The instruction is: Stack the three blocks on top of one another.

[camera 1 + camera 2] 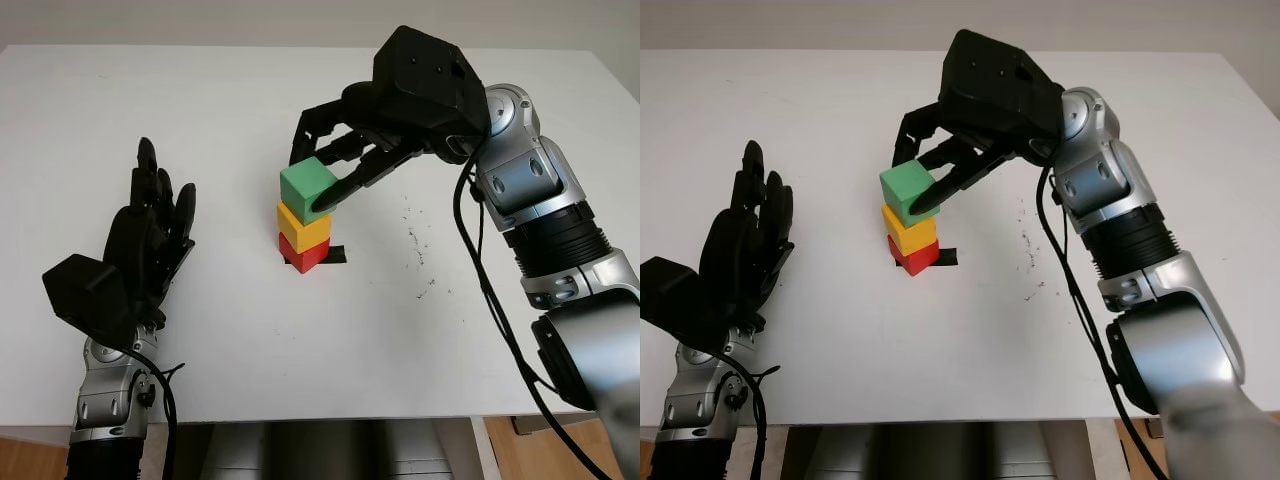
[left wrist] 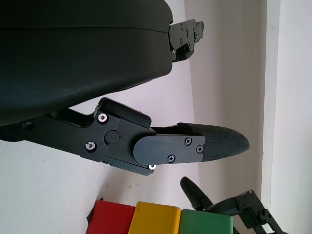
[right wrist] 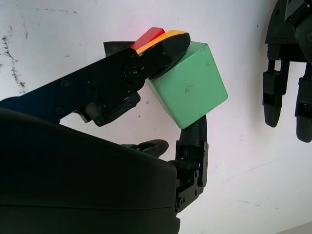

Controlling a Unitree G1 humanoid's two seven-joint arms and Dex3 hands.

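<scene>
1. Green block (image 1: 307,185), centre of the frame: plain mint green, no pattern.
2. Yellow block (image 1: 303,230) just below it: solid yellow.
3. Red block (image 1: 304,252) lowest: solid red.
4. Table (image 1: 200,110): white, with dark speckled marks (image 1: 415,240) right of centre.
5. Right hand (image 1: 335,150) and left hand (image 1: 150,235): matte black.
6. Right forearm (image 1: 540,200), right side: silver with a black ribbed band.

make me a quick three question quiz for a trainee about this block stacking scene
1. True or false: the green block sits on top of the stack.
2. Which hand grips it? A) left hand B) right hand
3. Fill in: the bottom block is ____.

Key:
1. True; it tops the yellow block.
2. B; the left hand is open, off to the stack's side.
3. Red; the red block is on the table.
</scene>
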